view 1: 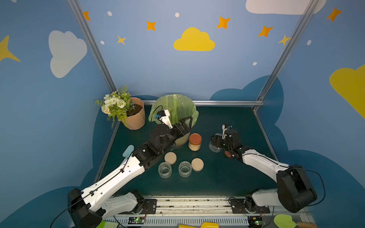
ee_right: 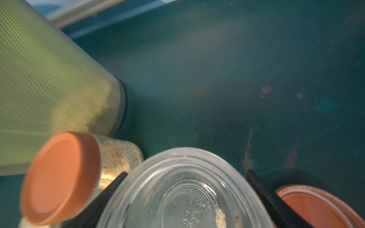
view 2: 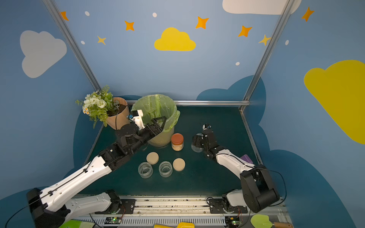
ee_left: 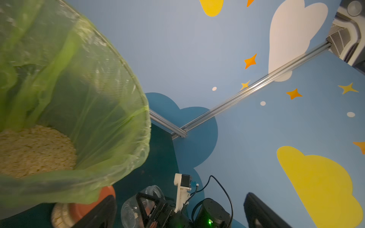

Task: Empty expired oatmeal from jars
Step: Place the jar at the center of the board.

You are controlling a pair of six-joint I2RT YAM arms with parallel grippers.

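Back left corner of the dark green table surface: a light tan flower pot with white fake flowers. The left arm stretches diagonally from the front left edge toward the back. The left gripper sits up by the near rim of the tall bin lined with a green plastic bag, jaws spread wide with nothing between them. Only the left wrist view looks down into the bag, where a pale tan heap of oatmeal lies at the bottom.

Front middle, both top views show an empty lidless clear glass jar with a second lidless clear jar just beside it. One round beige lid and another beige lid lie flat next to them.

Just right of the bin stands a closed glass jar with a rust-orange lid, oatmeal showing through the glass.

The right arm has its elbow high at the front right corner, forearm slanting down to mid-right. The right gripper clamps an open clear jar by its sides. I can't tell if it touches the surface. The right wrist view alone shows a few crumbs inside, and a loose rust-orange lid lying alongside, mostly hidden under the arm from above.
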